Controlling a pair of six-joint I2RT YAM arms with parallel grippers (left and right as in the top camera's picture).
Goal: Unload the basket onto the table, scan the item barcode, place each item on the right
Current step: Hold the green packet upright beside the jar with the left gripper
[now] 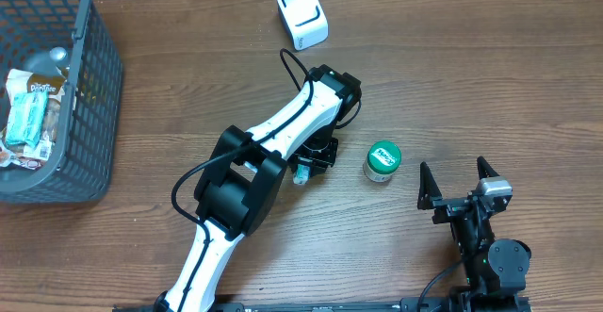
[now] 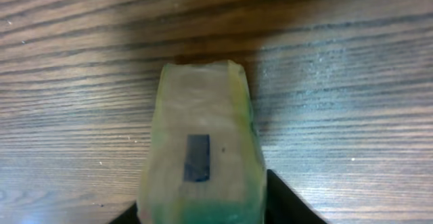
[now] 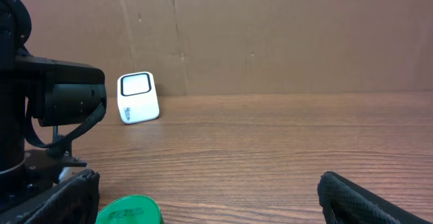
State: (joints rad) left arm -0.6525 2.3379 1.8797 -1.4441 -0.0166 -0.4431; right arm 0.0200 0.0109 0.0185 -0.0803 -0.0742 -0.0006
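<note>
**Green-lidded jar: tipping and misread hazards**

Green-lidded jar [image 1: 382,161] stands upright on the table, touched by neither claw. It is just right of the left claw [image 1: 306,166] and ahead-left of the right claw [image 1: 455,175], between the two.

Right claw: jaws spread wide, empty.

Left claw: pointed down at the table. Its jaws are partly closed on a small pale item, which looks blurred in its wrist view.

Hazards:
- An off-centre closure on the round wall would likely tip or roll the jar.
- No barcode is visible. Presented unturned, it may face away from the barcode scanner [image 1: 302,15], well ahead of the left claw.
- The left arm lies across that route, so collision is possible.
</note>
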